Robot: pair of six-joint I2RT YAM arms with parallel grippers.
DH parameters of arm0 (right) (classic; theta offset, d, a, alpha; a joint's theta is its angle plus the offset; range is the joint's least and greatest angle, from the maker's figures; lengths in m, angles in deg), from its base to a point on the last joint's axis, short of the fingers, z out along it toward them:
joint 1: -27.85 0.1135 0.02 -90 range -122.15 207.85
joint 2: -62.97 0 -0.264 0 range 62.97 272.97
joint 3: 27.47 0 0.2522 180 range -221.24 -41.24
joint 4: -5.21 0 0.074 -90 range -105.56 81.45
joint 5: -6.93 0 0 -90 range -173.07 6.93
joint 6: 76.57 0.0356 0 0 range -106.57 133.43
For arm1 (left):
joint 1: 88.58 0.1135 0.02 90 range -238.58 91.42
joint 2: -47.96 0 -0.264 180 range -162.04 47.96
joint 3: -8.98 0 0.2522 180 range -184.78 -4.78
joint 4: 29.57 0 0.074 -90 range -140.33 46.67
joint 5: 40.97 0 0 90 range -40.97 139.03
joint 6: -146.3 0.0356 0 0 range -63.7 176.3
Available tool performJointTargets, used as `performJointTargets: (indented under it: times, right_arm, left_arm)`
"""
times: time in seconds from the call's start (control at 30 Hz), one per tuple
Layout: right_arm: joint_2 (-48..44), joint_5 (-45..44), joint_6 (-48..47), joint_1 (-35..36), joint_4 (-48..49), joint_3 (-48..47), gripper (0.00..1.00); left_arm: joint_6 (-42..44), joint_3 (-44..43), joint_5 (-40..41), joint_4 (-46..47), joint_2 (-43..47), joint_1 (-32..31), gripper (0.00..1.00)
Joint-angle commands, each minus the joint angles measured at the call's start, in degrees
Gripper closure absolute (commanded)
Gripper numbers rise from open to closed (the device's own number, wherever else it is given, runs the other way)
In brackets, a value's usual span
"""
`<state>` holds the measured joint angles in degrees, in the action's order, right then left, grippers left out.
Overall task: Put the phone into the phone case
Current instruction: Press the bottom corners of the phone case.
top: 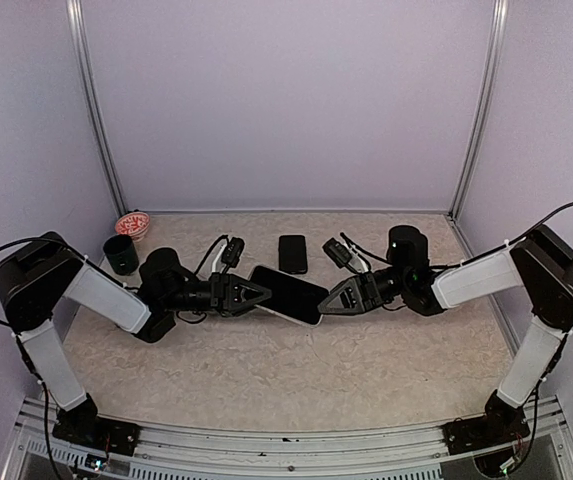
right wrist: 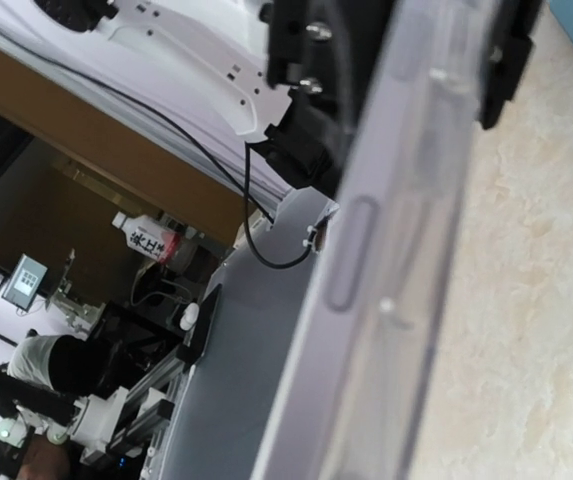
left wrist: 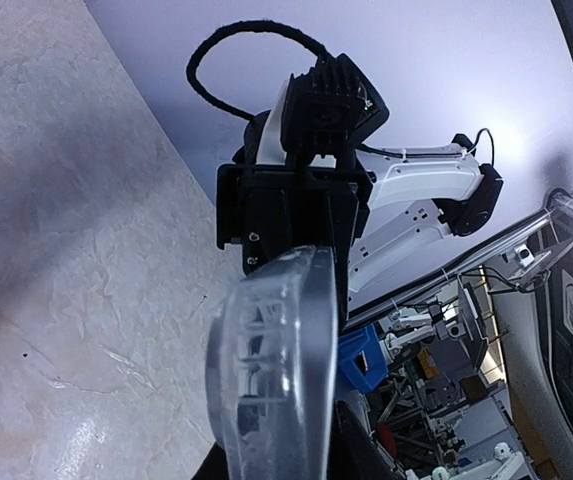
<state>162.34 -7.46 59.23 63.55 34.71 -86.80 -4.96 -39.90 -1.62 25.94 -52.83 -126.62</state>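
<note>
The phone, black screen up, sits in a clear phone case held level between both arms at the table's middle. My left gripper is part open at the case's left end. In the left wrist view the clear rim runs between my dark fingers. At the case's right end my right gripper is closed on the edge. The case's side, with a button slot, fills the right wrist view and hides that gripper's fingers.
A flat black rectangle lies on the table just behind the held phone. A dark cup and a small red-and-white dish stand at the back left. Pale walls close in the table on three sides.
</note>
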Motion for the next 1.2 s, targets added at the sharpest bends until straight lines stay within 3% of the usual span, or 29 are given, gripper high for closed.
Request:
performJointTargets:
  times: [0.0,0.33,0.63,0.93,1.17]
  right_arm:
    - [0.91,1.00,1.37,0.50,5.87,-0.58,0.85]
    - [1.37,-0.47,2.25,0.50,3.64,-0.75,0.91]
    - [0.71,-1.57,-4.17,0.17,-7.71,-2.10,0.93]
    - [0.73,-0.58,-6.04,0.22,-9.93,-1.71,0.94]
    - [1.05,-0.34,-9.97,0.24,-15.43,-2.92,0.93]
  left_arm:
    - [0.96,-1.19,0.62,-0.46,-1.42,-0.54,0.74]
    - [6.19,-1.18,1.98,-6.61,-0.43,0.13,0.68]
    - [15.78,-2.19,5.28,-19.02,3.95,0.69,0.67]
    - [15.11,-2.37,3.67,-16.42,3.20,0.22,0.70]
    - [14.95,-3.09,1.76,-15.84,2.21,-0.43,0.67]
